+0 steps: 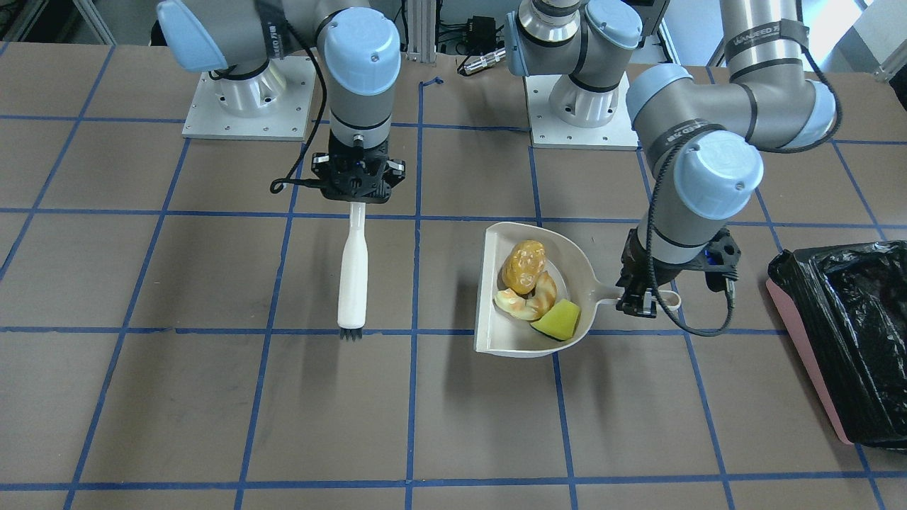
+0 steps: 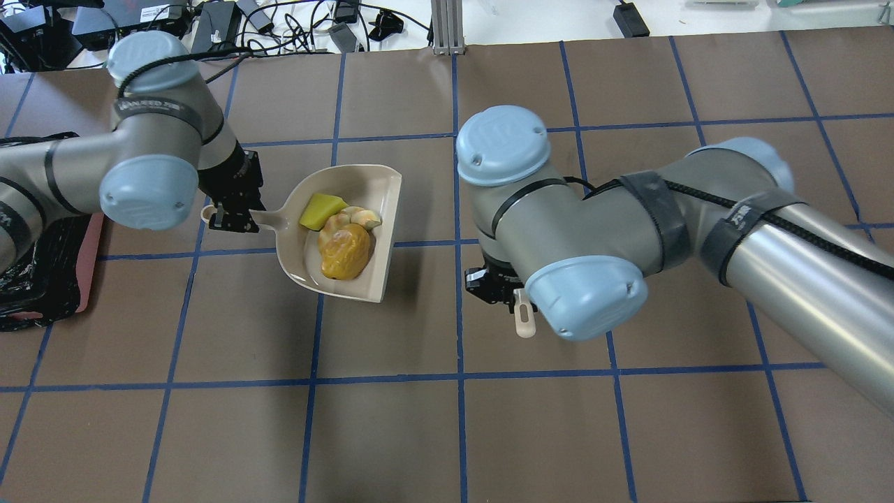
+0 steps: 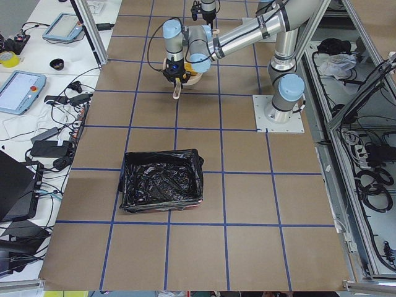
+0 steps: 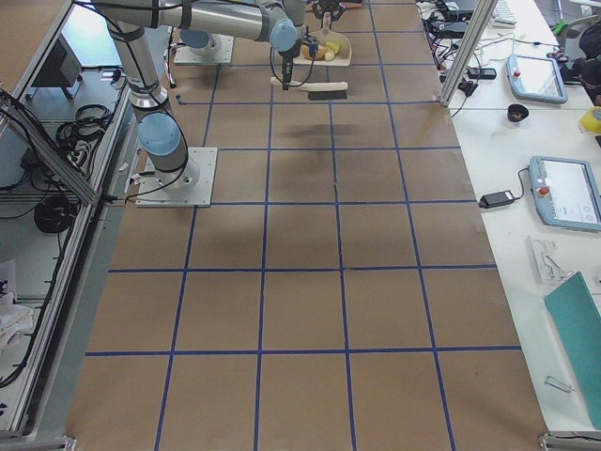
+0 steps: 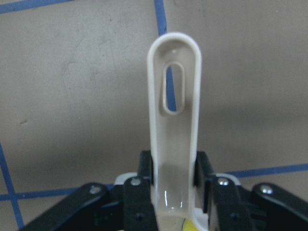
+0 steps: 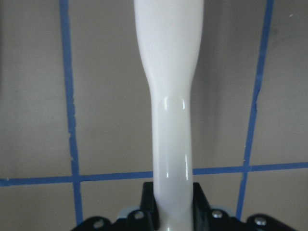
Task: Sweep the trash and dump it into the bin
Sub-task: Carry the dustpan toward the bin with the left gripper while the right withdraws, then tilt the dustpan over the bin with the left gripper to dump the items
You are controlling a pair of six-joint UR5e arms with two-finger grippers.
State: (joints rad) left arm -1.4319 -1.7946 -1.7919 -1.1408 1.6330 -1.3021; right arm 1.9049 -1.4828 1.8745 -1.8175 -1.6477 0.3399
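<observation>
Trash (image 2: 343, 250) lies together in the pan that the left fingers (image 5: 146, 169) hold. Those fingers press from both sides onto the narrow beige plastic handle (image 5: 174, 120), whose slotted tip pokes out past them. Outward from that pinch the handle widens into the beige scoop-shaped dustpan (image 1: 521, 343). In its bowl are the yellow sponge-like wedge (image 1: 558, 319), nearest the handle, then the curved tan croissant-like piece (image 1: 536, 301), with the glossy orange-yellow lump (image 1: 524, 265) touching it.

The pan's long axis runs from handle to mouth. The pink rectangular bin lined with crinkled black plastic (image 1: 793, 269) lies off the handle end, on the robot's left, near these fingers. The straight open mouth faces the opposite way. I judge the carry would go handle-first, and the mouth would have to swing round over the rim before tipping (otherwise the pieces slide out short). The left arm is plainly the nearer to the bin.

On the mouth side, well apart from the pan, the right fingers (image 6: 147, 202) pinch the neck of the white-handled brush with dark bristles (image 1: 353, 276) over the brown desk gridded with blue tape (image 1: 212, 397). The pan is clear of the desk
</observation>
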